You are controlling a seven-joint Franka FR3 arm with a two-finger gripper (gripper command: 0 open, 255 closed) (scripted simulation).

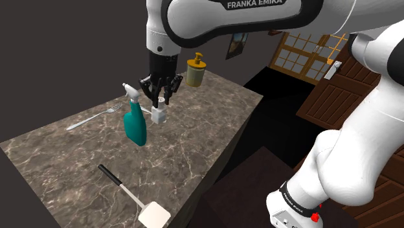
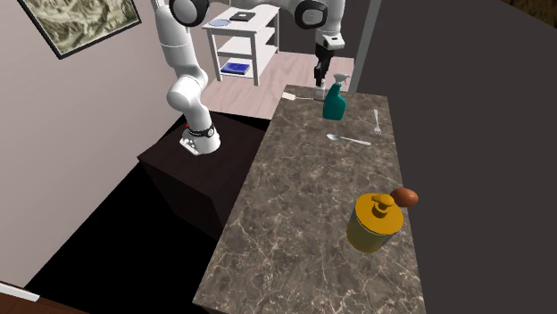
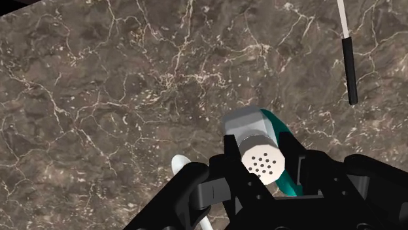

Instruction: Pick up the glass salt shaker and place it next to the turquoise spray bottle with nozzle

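Observation:
The salt shaker (image 1: 158, 116), white with a perforated round cap (image 3: 261, 160), is held in the air above the dark marble counter (image 1: 194, 139). It is close beside the turquoise spray bottle (image 1: 136, 126) with its white nozzle. My black gripper (image 1: 162, 100) comes straight down over the shaker, and its fingers (image 3: 232, 153) clasp the cap on both sides. In the wrist view the bottle's turquoise body (image 3: 278, 127) shows right behind the shaker. From the second exterior view the gripper (image 2: 321, 73) hangs at the counter's far end, just beside the bottle (image 2: 335, 103).
A yellow soap dispenser (image 1: 195, 71) stands behind the gripper near the counter's far edge. A fork (image 1: 94, 116) lies at the shoulder view's left, and a black-handled spatula (image 1: 133, 194) at the front. A spoon (image 2: 348, 138) and a brown round object (image 2: 404, 196) also lie on the counter.

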